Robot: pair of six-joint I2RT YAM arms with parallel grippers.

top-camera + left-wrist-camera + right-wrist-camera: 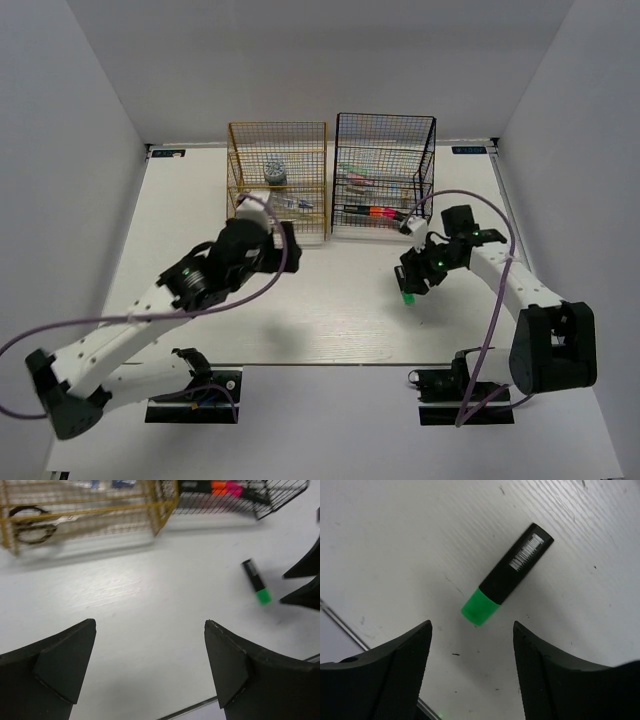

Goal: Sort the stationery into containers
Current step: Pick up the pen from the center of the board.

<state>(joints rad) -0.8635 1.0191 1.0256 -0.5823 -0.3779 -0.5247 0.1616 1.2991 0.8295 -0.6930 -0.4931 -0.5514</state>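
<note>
Hovering low over the table [330,320], the right pincer [471,627] has its two dark fingers spread wide with nothing between them. The green-capped highlighter [512,572] lies flat on the white surface just ahead of the fingertips. Its green end points back toward the gap, and its black body slants away to one side, so it lies neither square across the jaws nor in line with them.

From where I stand, that slant is the worry. If the fingers close where they hang now, I'd expect them to catch only the cap end. Pinched at an angle, the pen could swivel or squirt out across the table. The pincer looks to need a little reach forward and a twist of the wrist first.

The left pincer [150,625] is also spread and empty, off to the far side of the pen, close in front of the gold rack [277,180]. The black rack [385,175] stands beyond the right pincer, with orange and pink markers [225,487] already on a shelf. Its thin wires could snag a fingertip or the pen's end if it goes in crooked.
</note>
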